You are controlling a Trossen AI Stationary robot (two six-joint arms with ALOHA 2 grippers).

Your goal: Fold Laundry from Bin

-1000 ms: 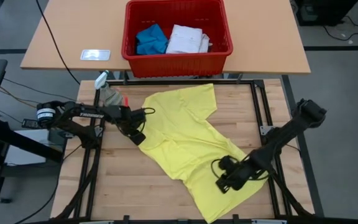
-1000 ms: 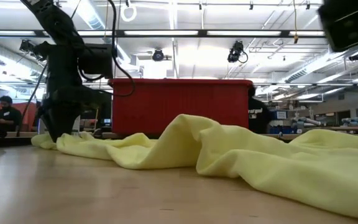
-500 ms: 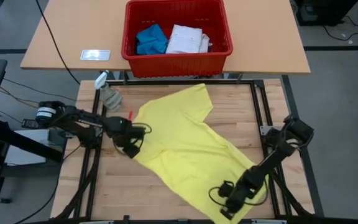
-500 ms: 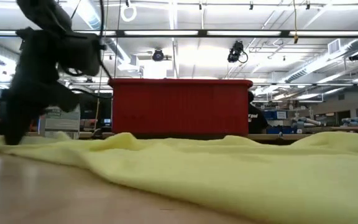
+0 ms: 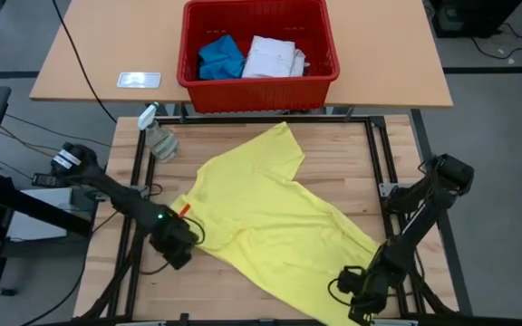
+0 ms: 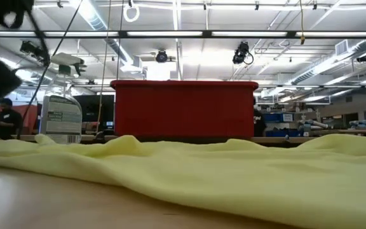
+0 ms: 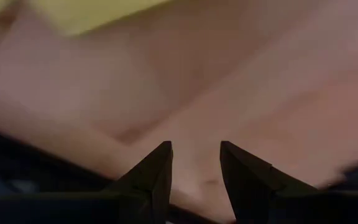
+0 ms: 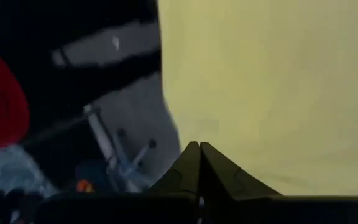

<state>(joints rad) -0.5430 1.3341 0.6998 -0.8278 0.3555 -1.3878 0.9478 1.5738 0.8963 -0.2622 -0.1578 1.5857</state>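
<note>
High view shows the yellow shirt point(image 5: 270, 222) spread on the desk point(image 5: 333, 158) below the bin point(image 5: 259, 52). Left gripper point(image 5: 175, 249) sits at its left edge, jaws released. Right gripper point(image 5: 359, 292) has jaws clenched on its lower corner.

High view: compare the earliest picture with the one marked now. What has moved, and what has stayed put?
Both arms drew toward the table's near edge, dragging the yellow T-shirt flatter. The left gripper now sits at its left edge, the right gripper at the near corner, jaws shut. The red bin and spray bottle stayed.
</note>
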